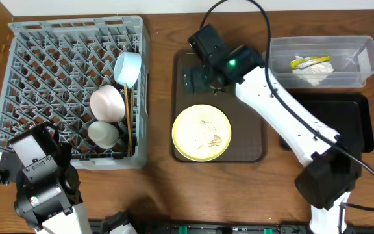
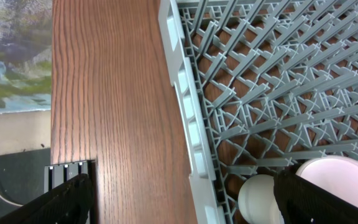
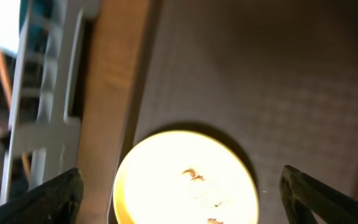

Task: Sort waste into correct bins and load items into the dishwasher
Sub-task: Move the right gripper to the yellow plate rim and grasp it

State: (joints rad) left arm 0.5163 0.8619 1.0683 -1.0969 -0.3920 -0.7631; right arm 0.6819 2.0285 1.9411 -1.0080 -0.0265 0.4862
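The left gripper (image 2: 185, 200) hangs over the near-left corner of the grey rack (image 1: 50, 65), straddling its wall. Its 2 fingers (image 2: 67, 199) stand wide apart with nothing between them.

Inside the rack, along its right side, are 3 vessels in a column: a blue bowl (image 1: 127, 66) at the far end, tipped on its side, a pinkish bowl (image 1: 107, 103) in the middle, and a white cup (image 1: 102, 133) nearest. The chopsticks (image 1: 128, 117) lie just right of them, running along the rack's right wall.

Right of the rack sits the brown tray (image 1: 252, 140), with the yellow plate (image 1: 202, 132) on its near-left part. A few beige scraps (image 1: 213, 138) lie on the plate.

The right gripper (image 3: 185, 193) hovers above the tray's far end, looking down at the plate. Its fingers (image 3: 48, 199) are spread wide and hold nothing.

At far right, the clear tub (image 1: 362, 55) holds the yellow-green wrapper (image 1: 309, 62) and the white napkin (image 1: 313, 75), the wrapper touching the napkin's far edge. The black tray (image 1: 349, 123) lies nearer than the tub, partly under the right arm.
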